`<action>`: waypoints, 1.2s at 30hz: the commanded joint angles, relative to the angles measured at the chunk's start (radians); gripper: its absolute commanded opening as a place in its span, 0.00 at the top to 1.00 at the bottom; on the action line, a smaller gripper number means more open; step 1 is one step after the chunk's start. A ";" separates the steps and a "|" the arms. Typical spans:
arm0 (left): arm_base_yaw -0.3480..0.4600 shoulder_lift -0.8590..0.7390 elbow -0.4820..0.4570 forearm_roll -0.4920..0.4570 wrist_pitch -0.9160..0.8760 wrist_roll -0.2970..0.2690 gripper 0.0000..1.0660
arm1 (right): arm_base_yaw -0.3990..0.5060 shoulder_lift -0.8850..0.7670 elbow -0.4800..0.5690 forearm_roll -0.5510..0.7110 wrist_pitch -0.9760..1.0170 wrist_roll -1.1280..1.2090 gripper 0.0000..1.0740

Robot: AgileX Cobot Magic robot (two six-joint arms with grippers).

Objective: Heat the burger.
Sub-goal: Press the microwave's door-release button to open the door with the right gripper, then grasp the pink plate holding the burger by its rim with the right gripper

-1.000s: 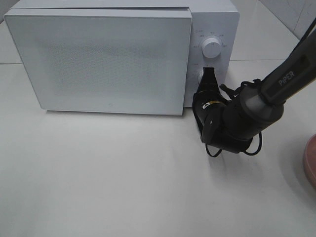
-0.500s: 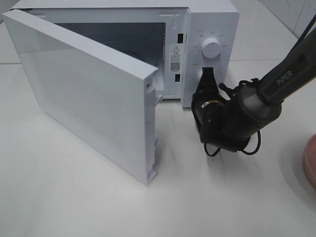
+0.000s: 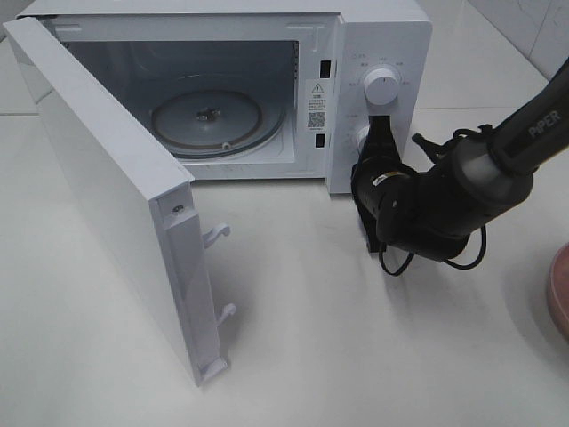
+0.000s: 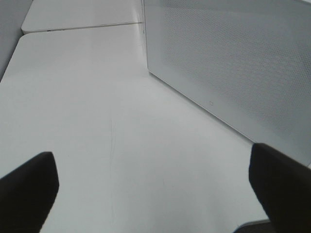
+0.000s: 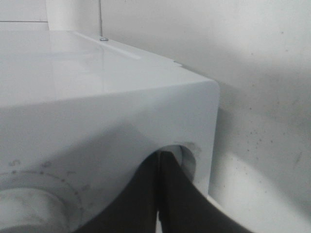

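The microwave stands with its door wide open, and the glass turntable inside is bare. The burger shows in no view. At the microwave's control panel, below the upper dial, the right gripper has its fingers pressed together, tips against the lower control, which they largely hide. The left gripper is out of the high view. Its wrist camera shows only two dark fingertips, spread wide over the white surface near the door's perforated outer face. A pink plate is cut off at the frame edge, well apart from the microwave.
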 commanded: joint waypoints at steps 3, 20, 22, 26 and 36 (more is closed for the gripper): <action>-0.006 -0.014 0.003 -0.004 -0.008 -0.002 0.06 | -0.009 -0.079 0.033 -0.057 0.015 -0.043 1.00; -0.006 -0.014 0.003 -0.004 -0.008 -0.002 0.06 | -0.012 -0.296 0.207 -0.221 0.324 -0.258 1.00; -0.006 -0.014 0.003 -0.004 -0.008 -0.002 0.06 | -0.012 -0.326 0.215 -0.257 0.394 -0.306 1.00; -0.006 -0.014 0.003 -0.004 -0.008 -0.002 0.06 | -0.034 -0.368 0.215 -0.341 0.502 -0.384 0.99; -0.006 -0.014 0.003 -0.004 -0.008 -0.002 0.06 | -0.160 -0.541 0.214 -0.685 0.995 -0.634 0.98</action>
